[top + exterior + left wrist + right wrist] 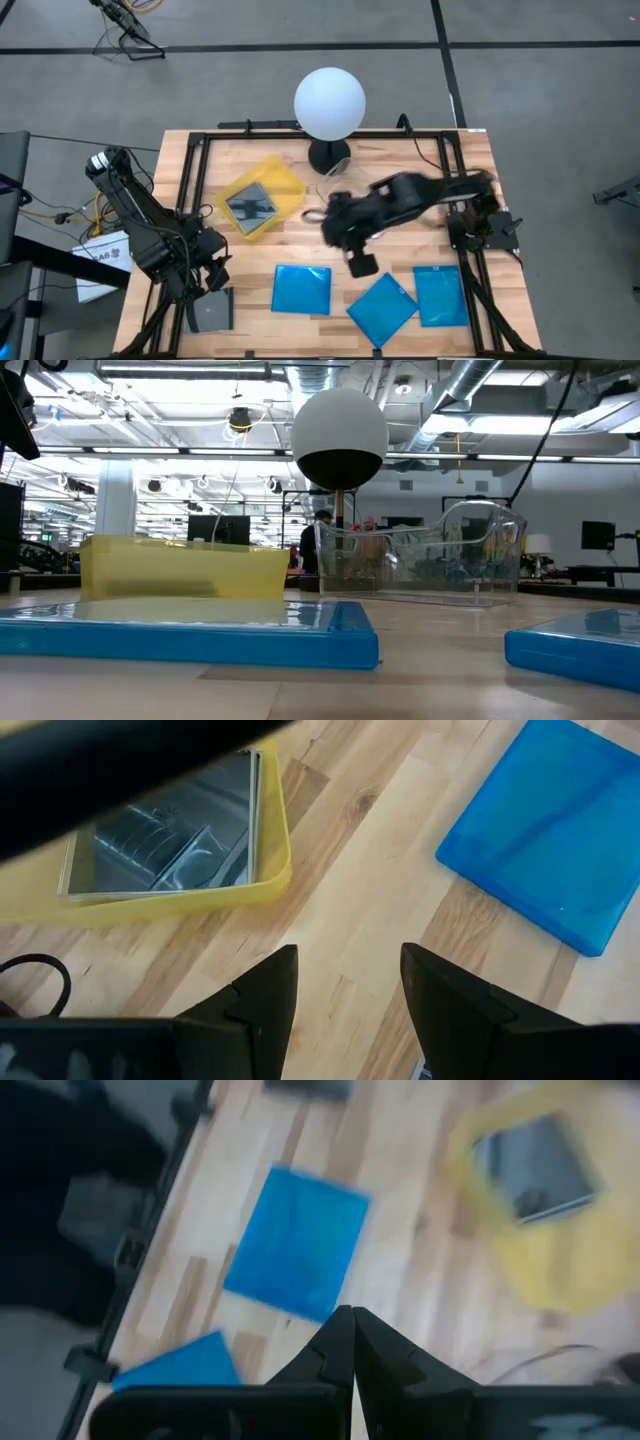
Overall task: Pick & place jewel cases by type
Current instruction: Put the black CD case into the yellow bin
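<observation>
Right gripper (360, 264): fingers pressed together, empty, poised mid-table above the blue cases. Left gripper (345, 988): fingers spread, empty, at the near left corner beside a grey flat jewel case (211, 311). Three bright blue square plastic jewel cases (302, 289) lie flat along the near edge, the middle one turned cornerwise; likely unsorted. Farther back, a grey clear-faced case (250, 207) lies askew in the yellow shallow tray (284, 176), apparently sorted by type.

It is a big open lab: bare ceiling ducts (480, 400), strip lights, and workbenches behind the table (330, 215).
</observation>
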Robot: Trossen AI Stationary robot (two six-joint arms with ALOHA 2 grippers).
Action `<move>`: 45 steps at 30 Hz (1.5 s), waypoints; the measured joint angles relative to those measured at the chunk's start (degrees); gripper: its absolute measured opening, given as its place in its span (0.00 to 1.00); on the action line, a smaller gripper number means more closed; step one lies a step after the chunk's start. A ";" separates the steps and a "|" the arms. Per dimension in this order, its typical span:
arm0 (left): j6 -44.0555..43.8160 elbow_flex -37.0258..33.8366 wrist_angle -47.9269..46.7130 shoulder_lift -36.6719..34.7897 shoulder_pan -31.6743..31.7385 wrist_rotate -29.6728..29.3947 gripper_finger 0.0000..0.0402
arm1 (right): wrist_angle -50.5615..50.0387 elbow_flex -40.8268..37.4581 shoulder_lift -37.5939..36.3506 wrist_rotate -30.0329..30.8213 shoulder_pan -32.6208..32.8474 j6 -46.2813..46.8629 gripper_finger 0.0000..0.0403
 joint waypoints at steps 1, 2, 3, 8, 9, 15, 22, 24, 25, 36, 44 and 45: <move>0.00 0.00 -0.02 0.04 0.00 -0.13 0.43 | 0.71 0.09 -1.32 0.47 0.13 0.15 0.00; 0.00 0.00 0.00 0.06 0.00 -0.46 0.43 | 0.93 0.11 -2.68 1.21 0.33 0.17 0.00; -0.02 0.00 0.00 0.06 0.00 -0.89 0.43 | 0.55 0.09 -3.85 1.74 0.64 0.20 0.00; -0.64 0.00 -0.06 0.06 0.02 -2.36 0.43 | 0.17 0.00 -9.34 3.33 1.64 0.17 0.00; -0.69 0.00 0.00 0.06 0.02 -2.43 0.43 | 0.35 0.04 -10.48 3.82 1.76 0.08 0.00; -1.33 0.00 -0.04 0.06 0.02 -4.03 0.43 | 9.40 -15.85 -19.86 4.44 2.11 -1.35 0.00; -1.97 0.00 -0.07 0.06 0.04 -5.34 0.43 | 41.60 -55.85 -41.49 4.25 0.15 0.83 0.00; -2.47 0.00 -0.01 0.06 0.04 -5.34 0.43 | 53.65 -65.59 -47.50 4.21 -0.39 1.66 0.00; -2.76 0.00 -0.04 0.06 0.04 -5.26 0.43 | 59.15 -70.06 -50.20 4.19 -0.64 1.71 0.00; -5.97 0.00 0.55 0.06 0.07 2.94 0.43 | 105.71 -102.18 -51.68 4.08 -2.90 13.90 0.00; -5.27 0.00 2.88 4.89 -0.52 18.20 0.43 | 113.80 -94.78 -31.81 4.10 1.29 14.64 0.00; -4.65 0.00 3.76 6.18 -0.85 20.47 0.43 | 113.75 -93.32 -29.74 4.09 1.73 14.06 0.00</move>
